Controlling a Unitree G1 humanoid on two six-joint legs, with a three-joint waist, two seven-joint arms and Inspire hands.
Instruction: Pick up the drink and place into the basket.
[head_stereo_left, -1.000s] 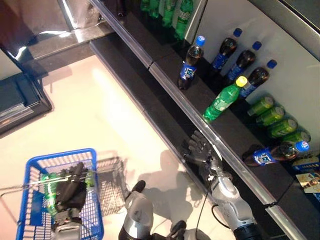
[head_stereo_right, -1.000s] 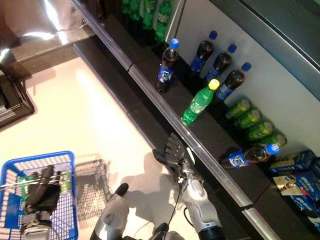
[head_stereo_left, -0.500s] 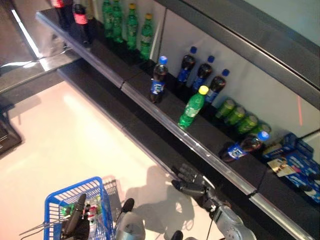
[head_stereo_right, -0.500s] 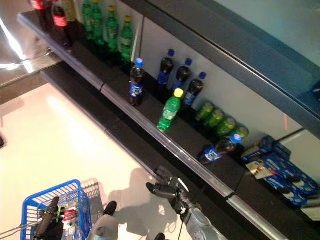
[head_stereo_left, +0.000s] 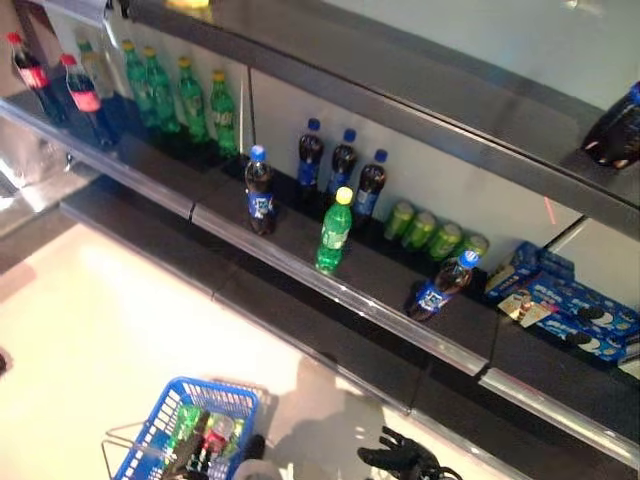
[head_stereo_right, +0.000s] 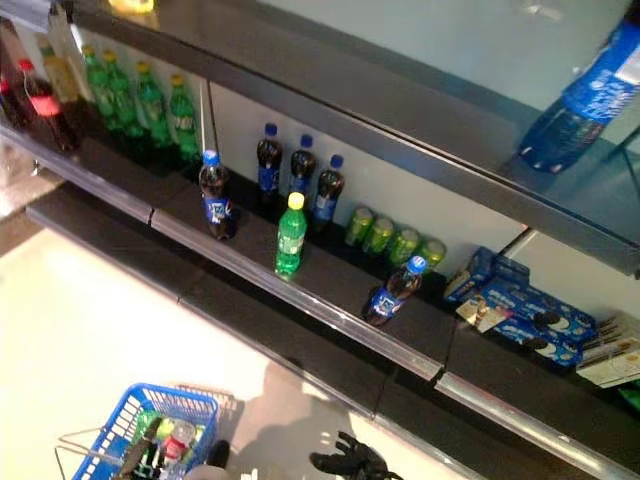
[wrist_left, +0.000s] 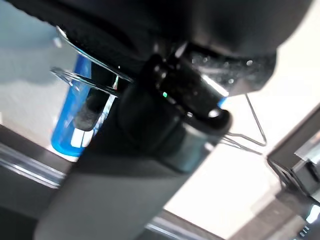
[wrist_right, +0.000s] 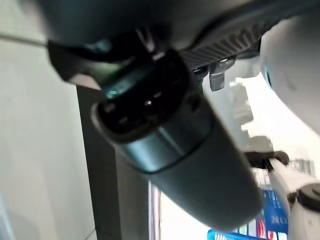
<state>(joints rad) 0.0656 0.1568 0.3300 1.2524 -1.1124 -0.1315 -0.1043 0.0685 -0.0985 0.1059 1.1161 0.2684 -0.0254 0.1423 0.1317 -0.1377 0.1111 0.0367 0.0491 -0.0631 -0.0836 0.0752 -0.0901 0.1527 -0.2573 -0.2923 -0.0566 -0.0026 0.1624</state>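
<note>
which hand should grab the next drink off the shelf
Probably the right. The right hand hangs free with fingers spread, on the shelf side below the bottles. The left hand barely shows at the blue basket, which already holds drinks; it grips the basket by its handles.

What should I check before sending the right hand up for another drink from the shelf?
1. Basket hanging from the left hand, upright, open top: ok.
2. Drinks already inside the basket, including a red-capped bottle: ok.
3. Right hand free of any load: ok, fingers spread, nothing in them.
4. Left hand's state: ok, closed, holding the basket by its handles.
5. Target within a clear approach: ok, the yellow-capped green bottle stands upright alone at the shelf front.
6. Blue-capped cola bottle nearby: ok, upright, but might topple if brushed.
</note>
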